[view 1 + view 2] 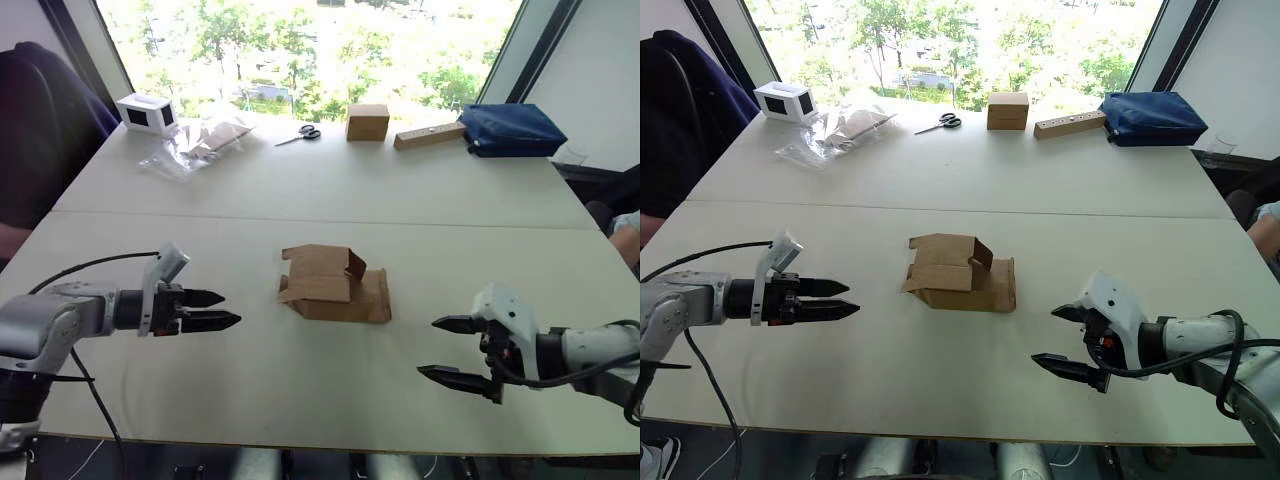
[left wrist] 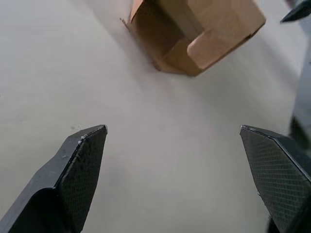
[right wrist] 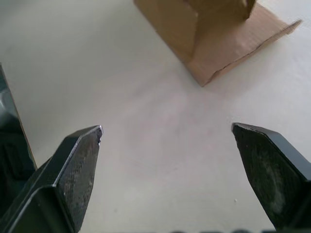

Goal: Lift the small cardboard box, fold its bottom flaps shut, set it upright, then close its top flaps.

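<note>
An office or meeting room is shown, marked by a wide pale table (image 1: 300, 190) made of two tops pushed together and set against a large window (image 1: 320, 45) through which green trees and a street far below are seen, so an upper floor is suggested. Everyday desk items are laid along the far edge: scissors (image 1: 300, 134), a blue zipped pouch (image 1: 512, 129), clear plastic bags (image 1: 195, 145) and a small white box (image 1: 147, 113). A dark chair back (image 1: 45, 130) is seen at the left side.
</note>
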